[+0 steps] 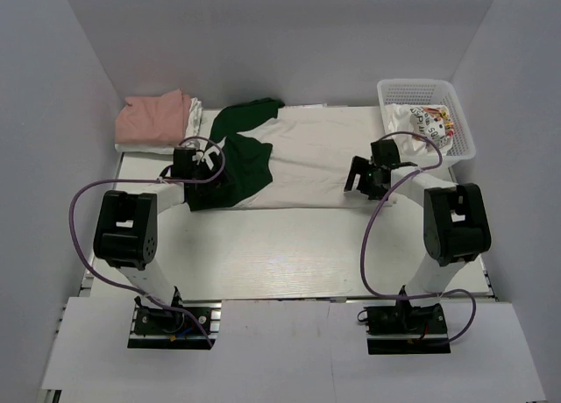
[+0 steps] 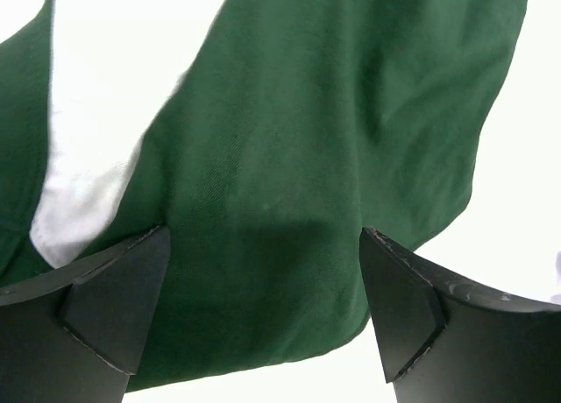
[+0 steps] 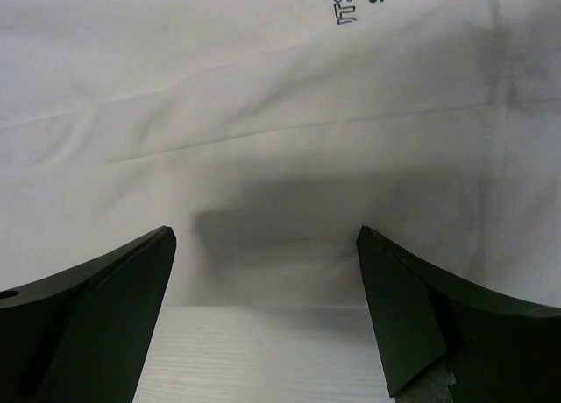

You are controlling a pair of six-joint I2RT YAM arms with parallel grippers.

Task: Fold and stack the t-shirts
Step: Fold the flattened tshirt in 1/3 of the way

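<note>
The large white t-shirt [image 1: 307,158] with dark green sleeves lies spread across the back of the table. One green sleeve [image 1: 241,162] is folded in over its left side. My left gripper [image 1: 209,171] hovers open just above that sleeve [image 2: 263,140] [image 2: 263,236], with cloth below the gap but nothing pinched. My right gripper [image 1: 364,180] [image 3: 265,232] is open at the shirt's near hem [image 3: 280,158], close to the black lettering [image 3: 359,4]. A folded salmon-pink t-shirt [image 1: 156,118] rests at the back left on a white one [image 1: 196,114].
A white plastic basket [image 1: 427,95] at the back right holds a crumpled white cloth with coloured print [image 1: 425,123]. Bare white table [image 1: 289,254] [image 3: 263,359] stretches between the shirt and the arm bases. Grey walls enclose the left, right and back.
</note>
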